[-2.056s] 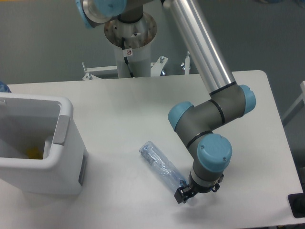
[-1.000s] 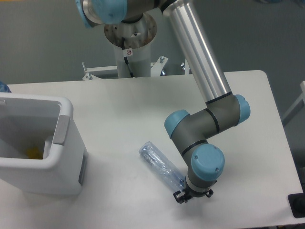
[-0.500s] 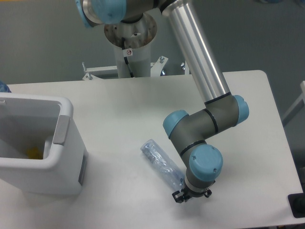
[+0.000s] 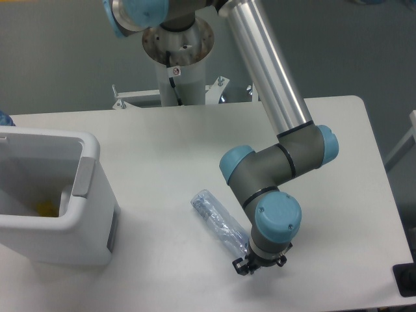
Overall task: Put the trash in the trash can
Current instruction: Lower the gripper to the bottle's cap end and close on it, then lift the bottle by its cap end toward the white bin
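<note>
The trash in view is a clear bluish crushed plastic bottle (image 4: 218, 221) lying diagonally on the white table, its far end pointing up-left. My gripper (image 4: 247, 265) points down at the bottle's near, lower-right end, right against it. The blue-capped wrist hides most of the fingers, so I cannot tell whether they are round the bottle. The trash can (image 4: 89, 162), a large white boxy bin with a grey flap on its right rim, stands at the left edge, well away from the gripper.
Something small and yellow (image 4: 44, 208) lies in the bin's bottom. The arm's base column (image 4: 177, 58) stands behind the table's far edge. A black object (image 4: 406, 281) sits at the table's front right corner.
The wrist and gripper have shifted a little left and lower, closing in on the bottle's near end. The bottle has barely shifted.
</note>
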You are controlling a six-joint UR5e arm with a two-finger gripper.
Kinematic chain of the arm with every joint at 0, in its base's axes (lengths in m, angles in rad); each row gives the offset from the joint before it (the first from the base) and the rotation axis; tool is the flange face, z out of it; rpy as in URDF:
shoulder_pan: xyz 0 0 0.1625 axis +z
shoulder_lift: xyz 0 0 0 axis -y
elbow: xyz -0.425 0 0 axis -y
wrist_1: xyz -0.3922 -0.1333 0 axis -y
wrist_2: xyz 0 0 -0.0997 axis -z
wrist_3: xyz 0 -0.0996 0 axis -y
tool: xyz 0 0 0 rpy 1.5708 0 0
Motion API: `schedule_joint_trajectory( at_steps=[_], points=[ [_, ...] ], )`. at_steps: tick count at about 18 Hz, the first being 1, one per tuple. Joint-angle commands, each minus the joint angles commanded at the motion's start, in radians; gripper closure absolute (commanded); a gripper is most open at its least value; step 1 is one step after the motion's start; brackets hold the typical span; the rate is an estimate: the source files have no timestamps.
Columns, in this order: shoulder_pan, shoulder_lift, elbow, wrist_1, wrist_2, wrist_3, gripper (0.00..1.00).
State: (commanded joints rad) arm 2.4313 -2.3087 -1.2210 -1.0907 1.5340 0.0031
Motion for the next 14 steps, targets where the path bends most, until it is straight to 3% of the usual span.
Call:
schedule_joint_trajectory(
  at_steps=[14],
  points=[
    [0.009, 0.193, 0.002, 0.006, -0.127, 0.002, 0.84]
  ],
)
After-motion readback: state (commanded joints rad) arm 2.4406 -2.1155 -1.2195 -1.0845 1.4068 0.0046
